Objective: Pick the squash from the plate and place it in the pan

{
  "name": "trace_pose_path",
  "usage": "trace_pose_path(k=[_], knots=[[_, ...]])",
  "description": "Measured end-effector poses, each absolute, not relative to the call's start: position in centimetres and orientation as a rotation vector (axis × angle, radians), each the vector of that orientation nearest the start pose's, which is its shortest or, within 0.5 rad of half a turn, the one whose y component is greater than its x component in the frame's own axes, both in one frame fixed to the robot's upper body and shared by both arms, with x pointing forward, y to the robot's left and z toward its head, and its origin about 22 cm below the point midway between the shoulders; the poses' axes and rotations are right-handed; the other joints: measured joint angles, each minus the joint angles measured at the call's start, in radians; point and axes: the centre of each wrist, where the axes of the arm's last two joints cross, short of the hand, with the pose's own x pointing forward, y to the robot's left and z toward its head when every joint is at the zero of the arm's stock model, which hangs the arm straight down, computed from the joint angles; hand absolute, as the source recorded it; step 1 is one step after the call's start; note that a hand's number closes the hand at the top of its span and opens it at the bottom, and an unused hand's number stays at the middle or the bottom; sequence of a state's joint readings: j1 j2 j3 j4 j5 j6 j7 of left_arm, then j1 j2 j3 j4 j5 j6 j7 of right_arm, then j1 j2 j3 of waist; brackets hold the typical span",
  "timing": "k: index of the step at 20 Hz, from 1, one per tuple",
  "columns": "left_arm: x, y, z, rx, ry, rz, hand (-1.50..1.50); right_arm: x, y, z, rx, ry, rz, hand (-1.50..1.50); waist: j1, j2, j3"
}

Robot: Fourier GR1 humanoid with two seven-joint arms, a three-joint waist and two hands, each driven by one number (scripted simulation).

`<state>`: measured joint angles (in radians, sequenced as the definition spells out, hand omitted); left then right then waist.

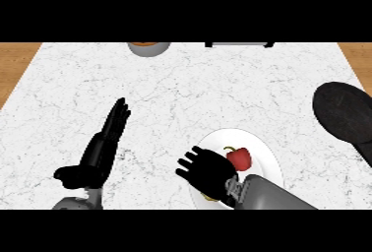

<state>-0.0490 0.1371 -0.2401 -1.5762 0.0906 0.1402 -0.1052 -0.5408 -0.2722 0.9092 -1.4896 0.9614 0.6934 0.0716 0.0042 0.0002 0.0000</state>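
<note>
Yellow sliver of squash (210,198) peeks from under the right hand (207,170) on the white plate (270,160).

One plate lies on the marble tabletop (181,88), carrying one red pepper (239,157) with a small stem, just beside the right hand's far side. Most of the squash is hidden beneath that hand's palm and wrist, so its shape is hard to make out; whether the hand touches it cannot be told. Right hand hovers over the plate's near left part, fingers loosely spread, curled round nothing visible. One dark pan (345,115) sits well apart at the right edge, partly cut off. Left hand (105,142) rests on the left, fingers straight and together. At the far edge, one grey bowl (149,47) and a dark object (240,44) are both cut off.
</note>
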Motion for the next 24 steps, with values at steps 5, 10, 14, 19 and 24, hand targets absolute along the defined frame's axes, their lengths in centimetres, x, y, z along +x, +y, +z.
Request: trace_pose_path(k=[5, 10, 14, 19, 24], knots=[[24.4, 20.1, 0.9, -0.06, -1.696, -0.131, 0.0, 25.7, -6.4, 3.1, -0.351, -1.07, 2.355, -1.5, 0.001, 0.0, 0.0], [24.8, 20.1, 1.3, -0.063, -1.695, -0.127, 0.0, 26.0, -6.4, 1.2, -0.378, -1.034, 2.355, -1.5, 0.0, 0.0, 0.0], [24.7, 19.4, 1.1, -0.068, -1.698, -0.134, 0.0, 26.5, -6.2, 0.8, -0.377, -1.019, 2.444, 1.5, 0.002, -0.01, 0.0], [24.8, 20.2, 0.5, -0.056, -1.699, -0.133, 0.0, 26.9, -6.3, 0.8, -0.378, -1.051, 2.52, 1.5, 0.003, -0.014, 0.001], [25.0, 20.4, 1.0, -0.062, -1.695, -0.132, 0.0, 26.9, -6.4, 0.3, -0.398, -1.13, 2.528, 1.5, 0.0, -0.018, 0.0]])
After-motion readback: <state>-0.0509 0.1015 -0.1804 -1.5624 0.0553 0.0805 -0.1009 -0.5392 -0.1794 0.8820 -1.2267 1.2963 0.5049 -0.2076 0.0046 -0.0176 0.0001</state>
